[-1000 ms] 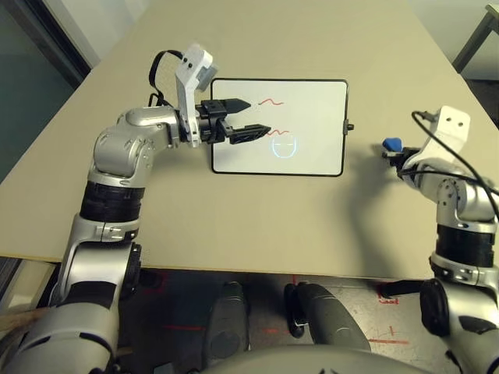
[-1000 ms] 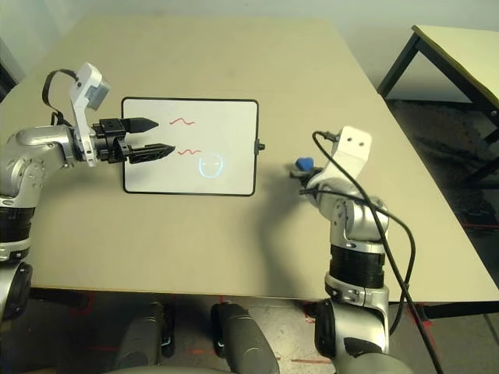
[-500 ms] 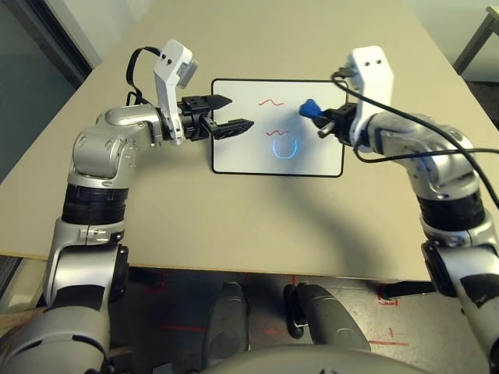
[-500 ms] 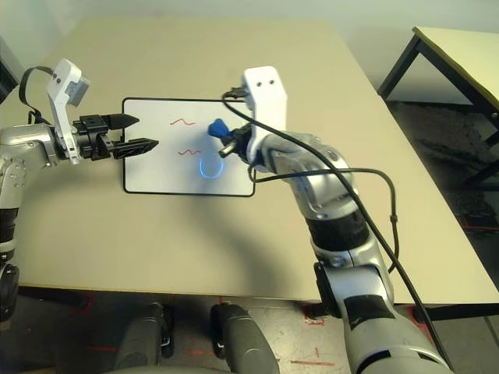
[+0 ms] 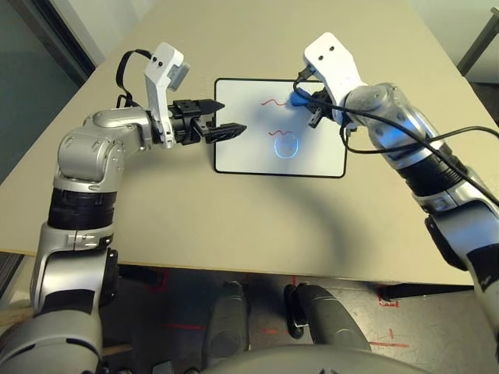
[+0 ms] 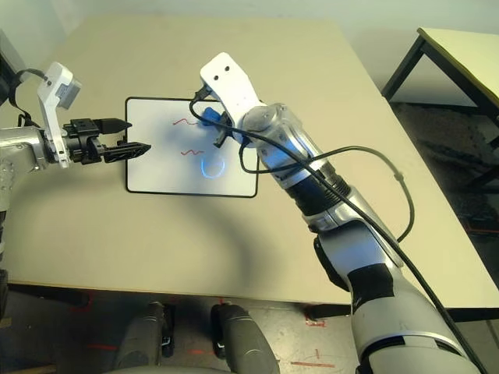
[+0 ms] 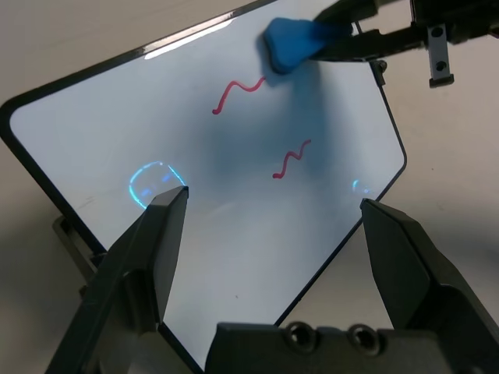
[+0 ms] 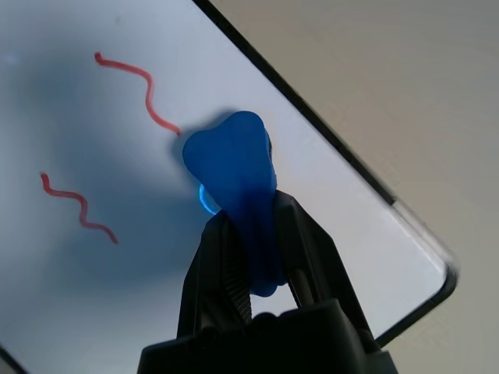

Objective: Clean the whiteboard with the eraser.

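The whiteboard lies flat on the table, with two red squiggles and a bluish ring on it. My right gripper reaches over the board's far right part, shut on the blue eraser. The eraser sits at the right end of the upper squiggle, on or just above the surface. My left gripper hovers over the board's left edge, open with nothing between its fingers. In the left wrist view the eraser shows beyond the squiggles.
The beige table has free room in front of and behind the board. Its left edge drops to dark floor. A second table stands off to the right. The right forearm and its cable cross the board's right side.
My right arm swung in from beside the board's right side with the eraser, then moved it further left and back to the upper squiggle's end. The left gripper pulled back slightly to the left.
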Controlling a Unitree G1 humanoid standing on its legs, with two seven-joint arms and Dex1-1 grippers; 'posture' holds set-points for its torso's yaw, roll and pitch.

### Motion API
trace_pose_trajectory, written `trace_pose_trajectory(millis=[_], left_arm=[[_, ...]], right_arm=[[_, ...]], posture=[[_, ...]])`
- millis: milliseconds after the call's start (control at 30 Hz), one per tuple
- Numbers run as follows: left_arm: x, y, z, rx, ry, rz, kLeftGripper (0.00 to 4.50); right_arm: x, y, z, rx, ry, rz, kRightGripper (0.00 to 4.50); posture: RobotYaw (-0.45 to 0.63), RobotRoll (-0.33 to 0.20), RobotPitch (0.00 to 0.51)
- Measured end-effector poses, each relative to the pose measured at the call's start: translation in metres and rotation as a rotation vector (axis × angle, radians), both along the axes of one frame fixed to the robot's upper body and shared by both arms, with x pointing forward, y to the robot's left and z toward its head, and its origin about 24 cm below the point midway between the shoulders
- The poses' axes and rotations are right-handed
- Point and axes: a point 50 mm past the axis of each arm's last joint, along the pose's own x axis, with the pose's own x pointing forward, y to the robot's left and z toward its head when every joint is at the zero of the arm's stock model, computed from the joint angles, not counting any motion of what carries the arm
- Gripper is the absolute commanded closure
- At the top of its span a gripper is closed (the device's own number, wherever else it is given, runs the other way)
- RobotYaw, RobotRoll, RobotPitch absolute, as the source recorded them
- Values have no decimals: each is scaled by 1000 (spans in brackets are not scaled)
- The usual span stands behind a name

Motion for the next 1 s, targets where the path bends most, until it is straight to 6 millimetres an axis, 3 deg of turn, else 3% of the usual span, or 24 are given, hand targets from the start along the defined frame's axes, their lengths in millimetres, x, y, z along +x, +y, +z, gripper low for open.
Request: trace_pose_trajectory(millis=[400, 1000], left_arm=[[-1, -1, -2, -1, 3, 10, 0], [-5, -12, -2, -29, 13, 0, 0]], right_arm=[[-3, 9, -1, -157, 8, 77, 3860], [5, 55, -2, -203, 11, 187, 3863]], posture=[[45, 0, 106], [69, 0, 130]])
